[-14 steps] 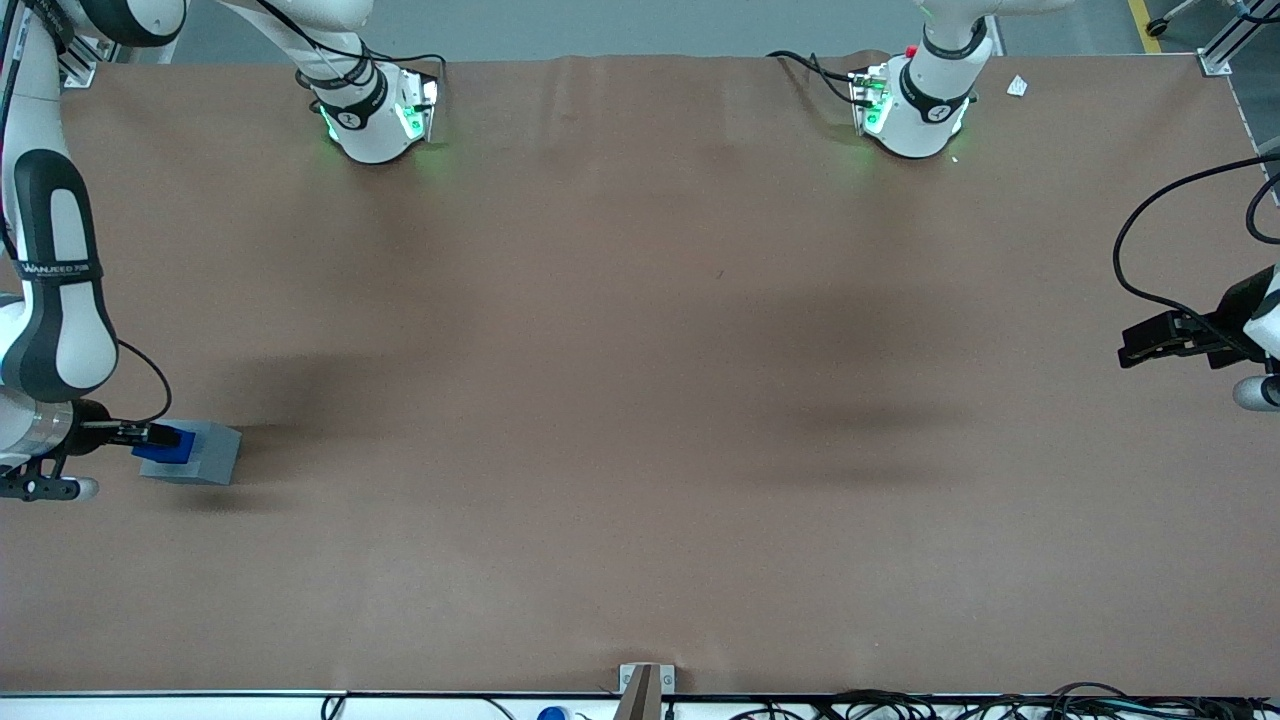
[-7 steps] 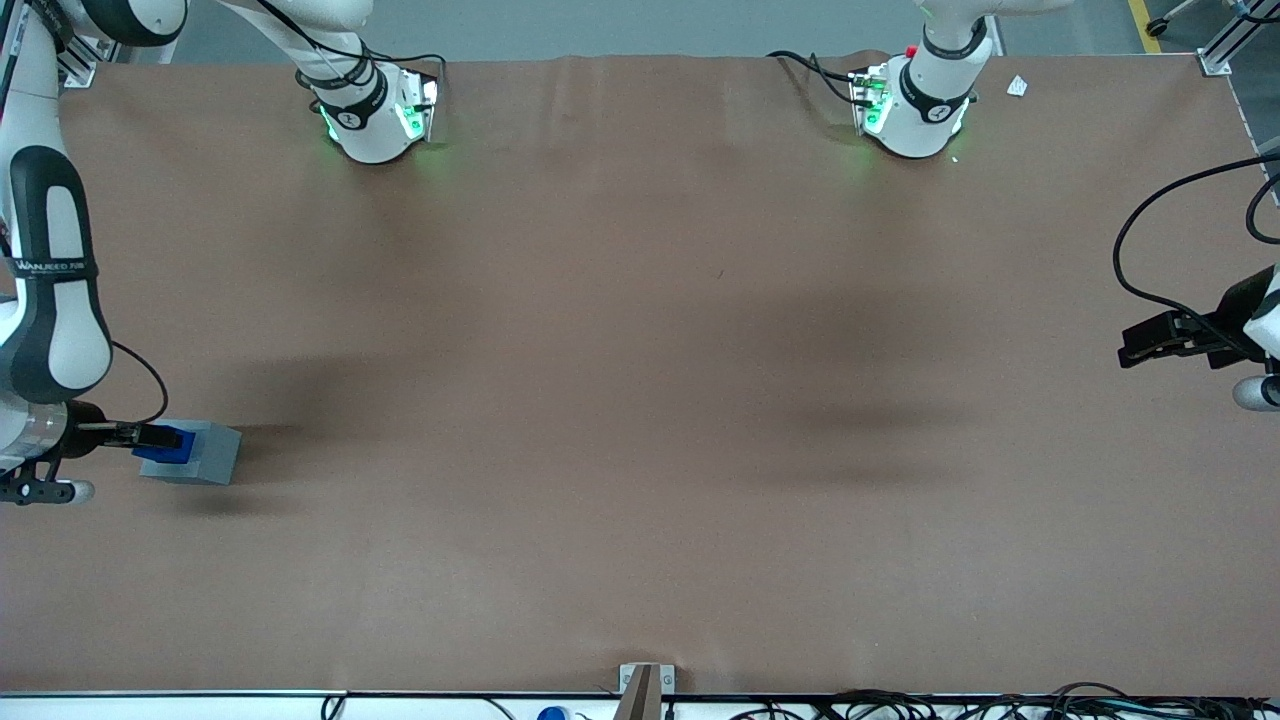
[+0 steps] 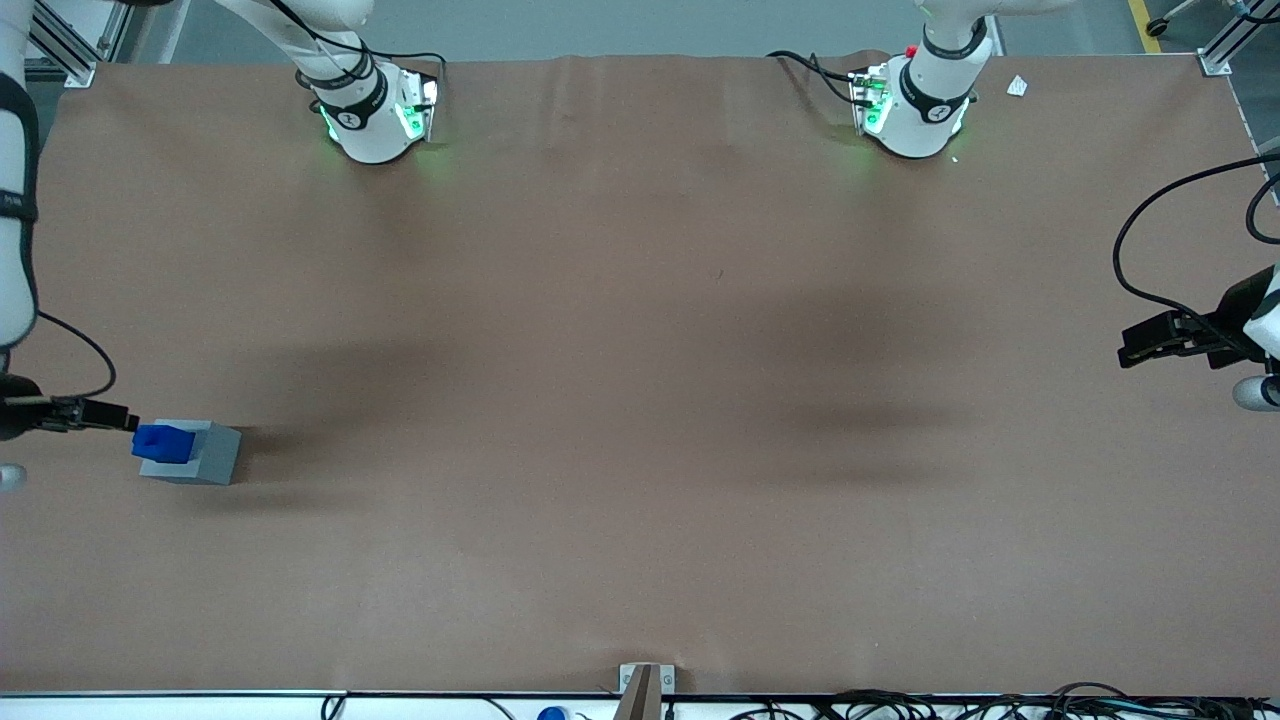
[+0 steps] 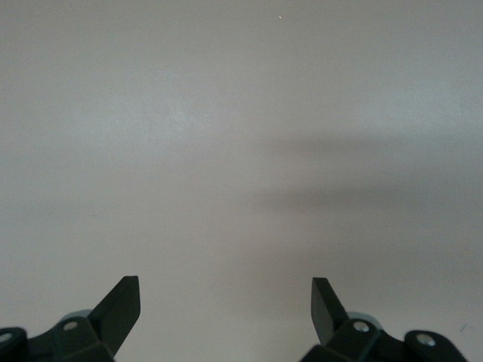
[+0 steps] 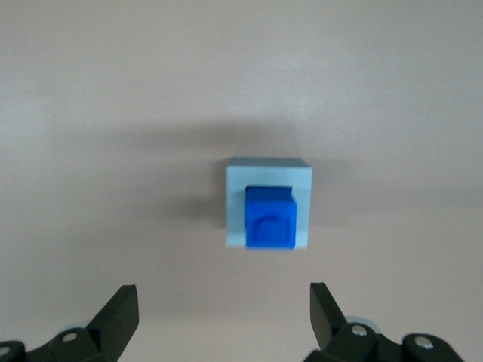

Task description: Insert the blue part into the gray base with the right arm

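My gripper (image 5: 223, 317) hangs with its two black fingers (image 5: 117, 313) spread wide apart and nothing between them. Neither finger touches anything; the gap between them looks straight down on the brown table cover (image 5: 90, 113).

Below my gripper, clear of both fingers, sits the blue part (image 5: 269, 218). It stands upright in the top of the gray base (image 5: 268, 172), set in the socket, with gray rim showing on each side of it and along one further edge. A faint raised outline marks the blue part's top face. The gray base rests flat on the table cover and throws a soft shadow across it.

Seen from the front, my gripper (image 3: 118, 418) is near the working arm's end of the table (image 3: 640, 400), just beside the blue part (image 3: 160, 441) but apart from it, at about the same nearness to the camera. The blue part stands proud of the gray base (image 3: 212, 455), toward the edge of the block that faces my gripper. A black cable (image 3: 75, 350) loops from my wrist up along the right arm (image 3: 15, 200), whose white links with black bands rise out of the picture.

Farther from the camera than the block, the arm's base (image 3: 372, 112) glows green at the table's edge.
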`<action>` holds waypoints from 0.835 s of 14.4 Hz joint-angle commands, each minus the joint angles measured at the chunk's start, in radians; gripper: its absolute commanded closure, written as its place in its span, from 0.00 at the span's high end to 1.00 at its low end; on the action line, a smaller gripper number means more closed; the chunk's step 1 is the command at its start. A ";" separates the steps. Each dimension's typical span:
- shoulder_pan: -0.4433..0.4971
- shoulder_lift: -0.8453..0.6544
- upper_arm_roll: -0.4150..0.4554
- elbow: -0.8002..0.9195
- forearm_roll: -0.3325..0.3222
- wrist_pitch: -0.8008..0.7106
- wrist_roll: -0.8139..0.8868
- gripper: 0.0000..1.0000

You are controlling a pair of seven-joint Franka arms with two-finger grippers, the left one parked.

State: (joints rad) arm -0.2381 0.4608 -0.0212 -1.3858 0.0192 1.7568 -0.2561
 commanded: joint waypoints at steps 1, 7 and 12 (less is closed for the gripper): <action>0.042 -0.109 0.006 -0.033 0.007 -0.068 0.043 1.00; 0.077 -0.263 0.006 -0.047 0.059 -0.213 0.158 1.00; 0.134 -0.346 0.004 -0.073 0.058 -0.266 0.299 1.00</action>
State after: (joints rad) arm -0.1295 0.1804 -0.0171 -1.3912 0.0692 1.4836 -0.0223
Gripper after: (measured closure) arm 0.000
